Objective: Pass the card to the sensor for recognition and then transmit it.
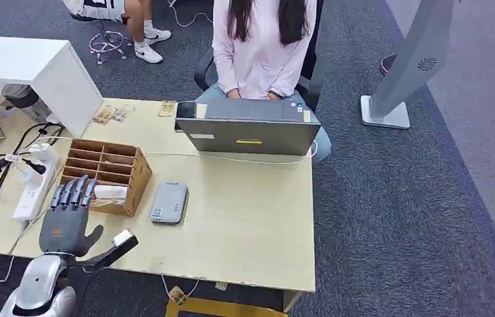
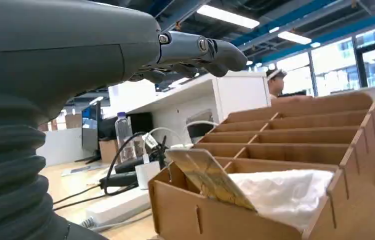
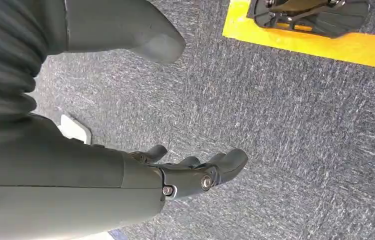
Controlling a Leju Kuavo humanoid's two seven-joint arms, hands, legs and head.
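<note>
Item, left hand (image 1: 68,218): you see it palm-down over the near left part of the table (image 1: 245,224), fingers straight and apart, grasping nothing. Its fingertips (image 1: 73,190) reach over the near edge of the wooden organiser (image 1: 107,173); whether they touch it you cannot tell.

Item, card (image 2: 210,177): it leans tilted in the organiser's nearest compartment, beside crumpled white plastic (image 2: 285,187). Its lower part is hidden behind the compartment's front wall, and its print is too blurred to read. In the head view your left hand partly covers that compartment.

Item, right hand (image 3: 185,172): it hangs over grey carpet (image 3: 300,130), fingers loosely bent and apart, holding nothing.

Item, sensor (image 1: 168,202): a flat grey device lying on the table just beside the organiser, on its right. The label at its near end cannot be made out.

Item, surroundings: an open laptop (image 1: 248,132) stands at the far edge, its back to you, with a seated person (image 1: 261,46) behind it, cut off at the top of the frame. A white cable (image 1: 185,156) runs along the table in front of the laptop. A white power strip (image 1: 33,181) with dark leads lies left of the organiser. A white cabinet (image 1: 40,69) stands at the far left. A grey stand (image 1: 406,66) rises from the carpet, well apart on the right.
</note>
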